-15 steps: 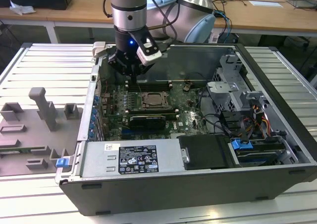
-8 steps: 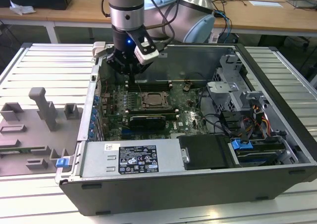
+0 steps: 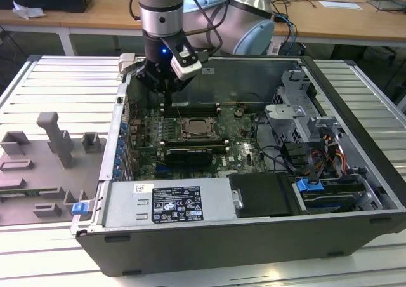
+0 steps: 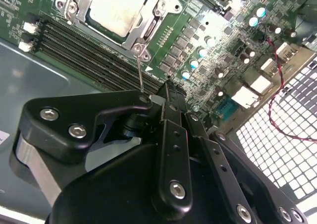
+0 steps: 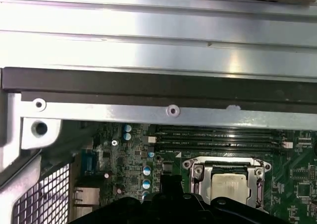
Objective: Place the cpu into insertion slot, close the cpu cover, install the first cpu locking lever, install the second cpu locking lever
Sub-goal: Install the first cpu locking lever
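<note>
Your tool (image 4: 166, 92) fills the lower half of the second wrist view, its black fingers pressed together just beside a thin wire lever (image 4: 140, 75) rising from the socket corner. At upper left of that frame, the cpu (image 4: 115, 8) sits in the insertion slot (image 4: 74, 3), with the cpu cover (image 4: 151, 23) closed around it.

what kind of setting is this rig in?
Likely a robotics lab or test workshop: an opened computer case lies on a ribbed metal bench, grey fixture blocks beside it, and wooden desks with cables stand behind.
</note>
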Robot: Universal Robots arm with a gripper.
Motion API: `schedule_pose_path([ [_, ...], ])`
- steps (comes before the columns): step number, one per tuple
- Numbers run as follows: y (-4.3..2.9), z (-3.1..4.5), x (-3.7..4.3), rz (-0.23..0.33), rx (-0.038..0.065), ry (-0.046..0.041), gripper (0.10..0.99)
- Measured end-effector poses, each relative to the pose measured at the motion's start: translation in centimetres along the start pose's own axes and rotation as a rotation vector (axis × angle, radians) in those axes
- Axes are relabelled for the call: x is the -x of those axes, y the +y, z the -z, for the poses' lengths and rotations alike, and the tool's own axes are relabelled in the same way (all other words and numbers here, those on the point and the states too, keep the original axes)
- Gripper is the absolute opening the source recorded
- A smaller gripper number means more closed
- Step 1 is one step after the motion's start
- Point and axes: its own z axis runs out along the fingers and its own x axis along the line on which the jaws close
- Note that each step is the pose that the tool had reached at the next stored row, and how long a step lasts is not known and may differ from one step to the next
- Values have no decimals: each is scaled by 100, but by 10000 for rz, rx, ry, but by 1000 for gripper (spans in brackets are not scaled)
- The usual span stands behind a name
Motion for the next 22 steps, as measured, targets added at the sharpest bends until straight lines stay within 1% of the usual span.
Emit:
schedule_pose_path([
  [9,54,-7,4,0,1,0,106],
  [15,54,-9,32,-1,1,-1,106],
  [22,52,-14,88,-2,1,-1,106],
])
